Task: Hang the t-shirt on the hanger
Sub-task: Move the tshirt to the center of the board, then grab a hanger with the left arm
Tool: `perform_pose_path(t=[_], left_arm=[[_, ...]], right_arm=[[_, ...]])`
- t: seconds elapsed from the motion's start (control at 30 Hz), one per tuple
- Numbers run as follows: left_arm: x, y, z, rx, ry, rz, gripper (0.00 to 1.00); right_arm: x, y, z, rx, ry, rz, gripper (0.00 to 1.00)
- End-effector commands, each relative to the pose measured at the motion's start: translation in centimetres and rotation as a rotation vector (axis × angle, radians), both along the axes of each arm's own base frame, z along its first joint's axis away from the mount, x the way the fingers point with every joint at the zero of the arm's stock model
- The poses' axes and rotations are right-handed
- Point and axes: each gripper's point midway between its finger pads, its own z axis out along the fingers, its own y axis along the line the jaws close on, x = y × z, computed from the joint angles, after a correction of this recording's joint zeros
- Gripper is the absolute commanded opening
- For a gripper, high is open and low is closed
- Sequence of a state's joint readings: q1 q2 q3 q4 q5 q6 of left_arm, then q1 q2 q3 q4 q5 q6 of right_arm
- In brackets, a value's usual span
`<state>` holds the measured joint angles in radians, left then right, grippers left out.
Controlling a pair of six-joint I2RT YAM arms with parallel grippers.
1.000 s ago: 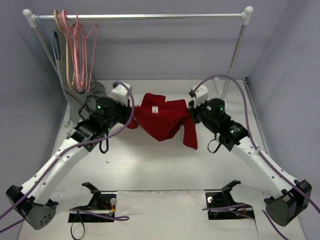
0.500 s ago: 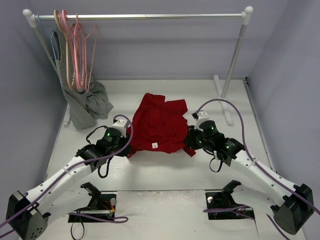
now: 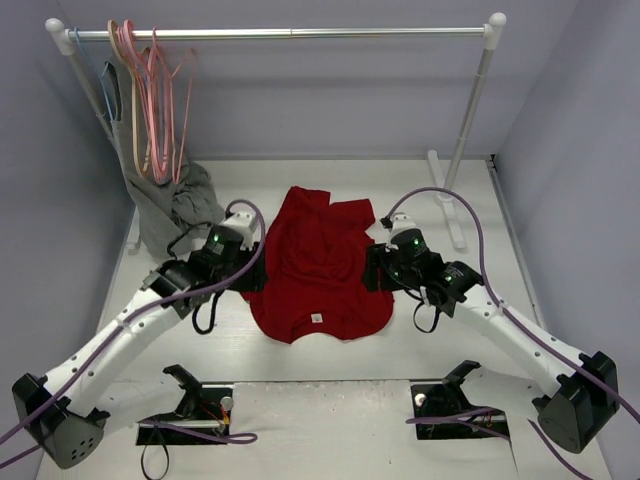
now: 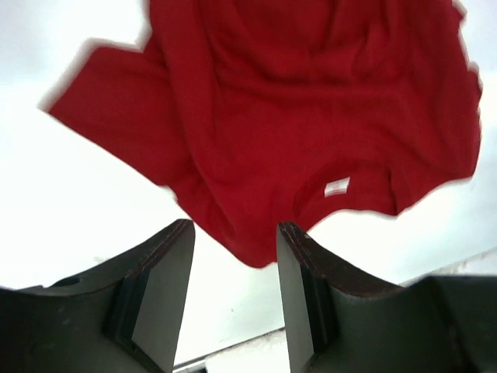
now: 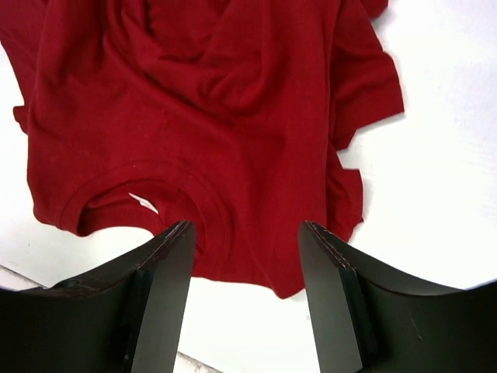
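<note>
- Shirt [image 3: 318,275] lies spread on the bench [image 3: 300,360]: this looks like the laying-out step.
- Left hand [image 3: 252,283] and right hand [image 3: 374,272] are both spread, pinching nothing.
- Next, I'd judge: fetch the hanger [image 3: 150,100] off the rail [image 3: 300,32].

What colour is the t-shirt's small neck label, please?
White; the neck label shows best in the left wrist view.

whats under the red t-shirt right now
The red short-sleeved cloth t-shirt lies spread on the white table, its small white neck label facing up. Only bare table shows round its edges; anything directly beneath is covered by the cloth and cannot be seen.
</note>
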<state>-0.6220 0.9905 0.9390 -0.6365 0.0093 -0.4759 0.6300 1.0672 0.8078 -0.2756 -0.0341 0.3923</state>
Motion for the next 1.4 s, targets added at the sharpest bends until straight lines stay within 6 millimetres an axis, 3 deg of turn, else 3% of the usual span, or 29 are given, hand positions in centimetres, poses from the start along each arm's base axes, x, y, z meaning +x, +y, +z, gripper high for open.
perform_pose_path(t=[0.0, 0.07, 0.1, 0.17, 0.2, 0.33, 0.37, 0.43, 0.47, 0.8, 1.17, 1.37], left_arm=[[4.0, 0.6, 8.7, 0.042, -0.161, 0.095, 0.46], [6.0, 1.8, 12.2, 0.128, -0.231, 0.147, 0.46], [7.3, 1.7, 15.4, 0.144, -0.273, 0.168, 0.46], [9.1, 2.7, 18.4, 0.23, -0.356, 0.188, 0.46], [10.5, 2.7, 20.8, 0.232, -0.41, 0.215, 0.46], [14.2, 5.1, 24.5, 0.267, -0.512, 0.3, 0.46], [15.5, 6.5, 25.5, 0.262, -0.553, 0.346, 0.46], [16.7, 7.7, 25.9, 0.259, -0.579, 0.373, 0.46], [17.3, 9.3, 26.7, 0.273, -0.605, 0.411, 0.46], [20.9, 16.2, 26.4, 0.314, -0.594, 0.518, 0.46], [23.7, 17.1, 21.8, 0.31, -0.486, 0.492, 0.46], [24.9, 16.9, 20.8, 0.3, -0.468, 0.482, 0.41]], right_arm=[[2.3, 1.5, 3.0, 0.026, -0.104, 0.028, 0.57], [2.6, 2.1, 3.0, 0.03, -0.107, 0.06, 0.57], [2.8, 2.4, 3.5, 0.037, -0.117, 0.07, 0.57], [2.9, 2.9, 3.6, 0.039, -0.114, 0.09, 0.58], [3.0, 3.0, 3.8, 0.035, -0.122, 0.104, 0.58], [2.9, 3.6, 5.3, 0.054, -0.156, 0.155, 0.59], [2.8, 3.7, 5.4, 0.054, -0.159, 0.168, 0.59], [2.7, 3.7, 5.9, 0.053, -0.179, 0.192, 0.6], [2.6, 3.7, 6.0, 0.051, -0.183, 0.197, 0.61], [1.6, 3.8, 6.0, 0.091, -0.187, 0.22, 0.63], [1.1, 3.4, 5.5, 0.081, -0.174, 0.218, 0.64], [0.9, 3.2, 5.4, 0.078, -0.168, 0.218, 0.64]])
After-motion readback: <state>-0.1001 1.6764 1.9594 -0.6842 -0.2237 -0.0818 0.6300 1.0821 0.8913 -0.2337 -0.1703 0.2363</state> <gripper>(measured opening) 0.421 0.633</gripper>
